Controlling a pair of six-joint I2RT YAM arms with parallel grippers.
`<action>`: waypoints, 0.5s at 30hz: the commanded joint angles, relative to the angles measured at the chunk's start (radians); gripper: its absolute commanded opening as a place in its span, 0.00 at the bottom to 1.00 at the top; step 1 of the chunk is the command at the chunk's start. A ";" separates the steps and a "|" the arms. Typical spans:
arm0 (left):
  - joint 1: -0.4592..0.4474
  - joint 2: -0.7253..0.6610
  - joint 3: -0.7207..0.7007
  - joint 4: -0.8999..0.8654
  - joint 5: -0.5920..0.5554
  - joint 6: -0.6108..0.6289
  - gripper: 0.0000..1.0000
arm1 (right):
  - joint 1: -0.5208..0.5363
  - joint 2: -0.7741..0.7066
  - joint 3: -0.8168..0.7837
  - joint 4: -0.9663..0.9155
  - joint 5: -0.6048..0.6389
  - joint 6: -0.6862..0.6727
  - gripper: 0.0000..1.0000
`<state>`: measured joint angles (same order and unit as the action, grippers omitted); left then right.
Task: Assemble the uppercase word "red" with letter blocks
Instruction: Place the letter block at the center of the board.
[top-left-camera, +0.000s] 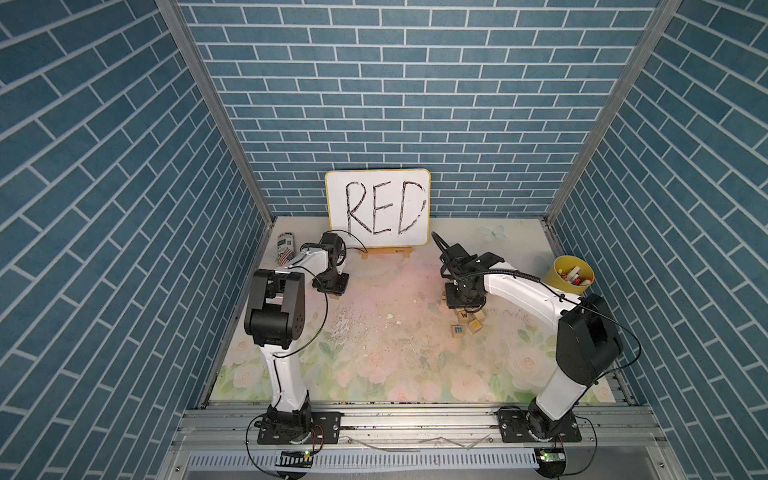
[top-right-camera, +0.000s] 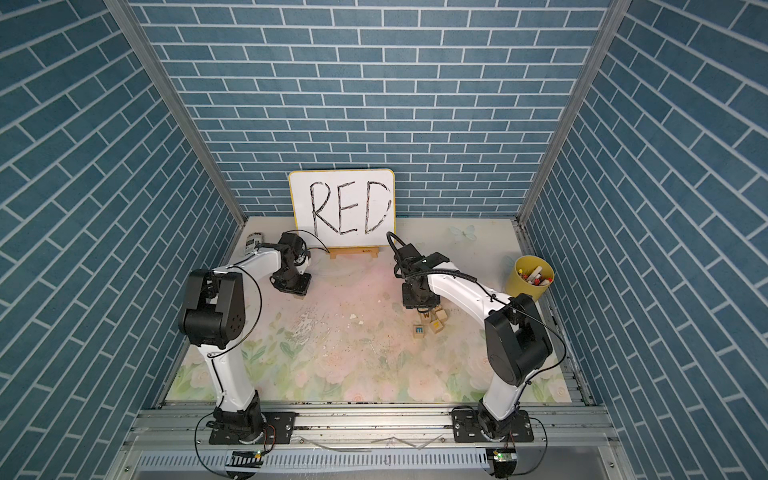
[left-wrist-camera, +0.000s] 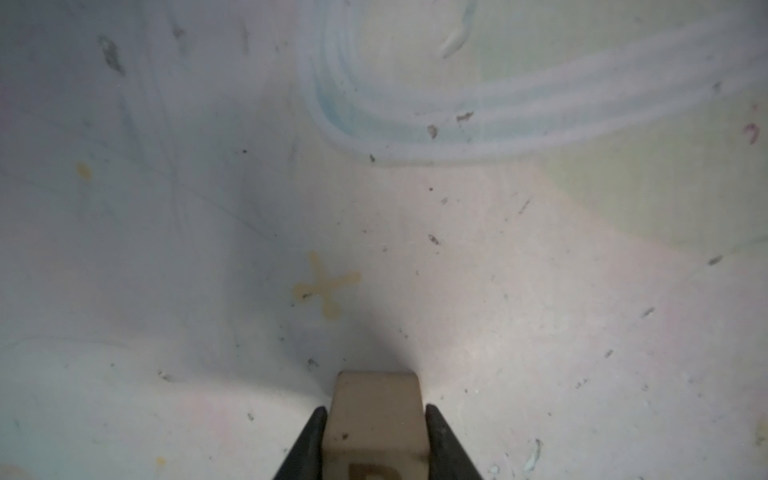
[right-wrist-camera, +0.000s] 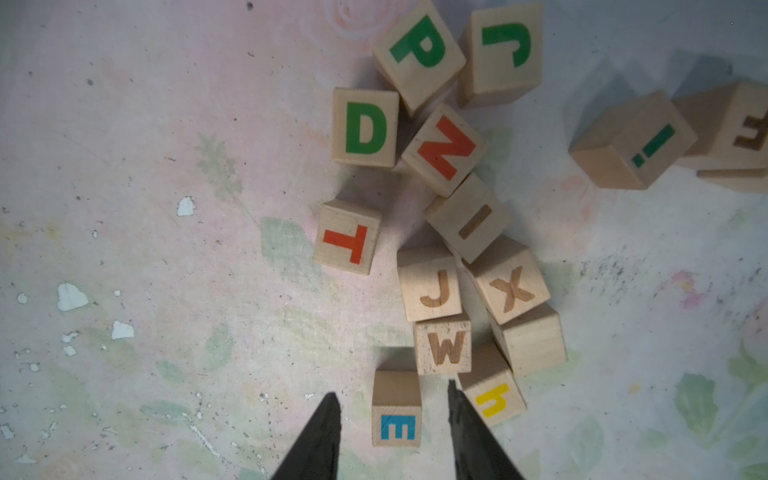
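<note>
Right wrist view: we see our right gripper standing apart around the E block, unclamped. Our left gripper flanks a pale block far left; grip unclear.

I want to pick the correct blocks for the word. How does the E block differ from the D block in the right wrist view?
The E block shows a blue letter; the D block shows a green one. The E block lies between the right gripper's open fingers, apart from both; the D block lies farther off, beside the P block. Both are pale wooden cubes.
</note>
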<state>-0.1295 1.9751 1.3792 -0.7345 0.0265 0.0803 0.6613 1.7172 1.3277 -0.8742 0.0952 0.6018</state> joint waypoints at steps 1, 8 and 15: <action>0.005 0.021 -0.004 -0.011 -0.002 0.013 0.46 | 0.005 -0.014 -0.015 -0.008 0.011 0.001 0.47; 0.005 -0.015 0.005 -0.024 0.000 0.024 0.60 | 0.004 -0.037 -0.024 -0.006 0.034 0.005 0.49; 0.004 -0.142 0.034 -0.083 0.052 0.034 0.67 | 0.009 -0.063 -0.046 -0.023 -0.004 -0.017 0.46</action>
<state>-0.1295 1.9209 1.3808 -0.7643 0.0402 0.0990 0.6617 1.6920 1.3003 -0.8742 0.0986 0.5961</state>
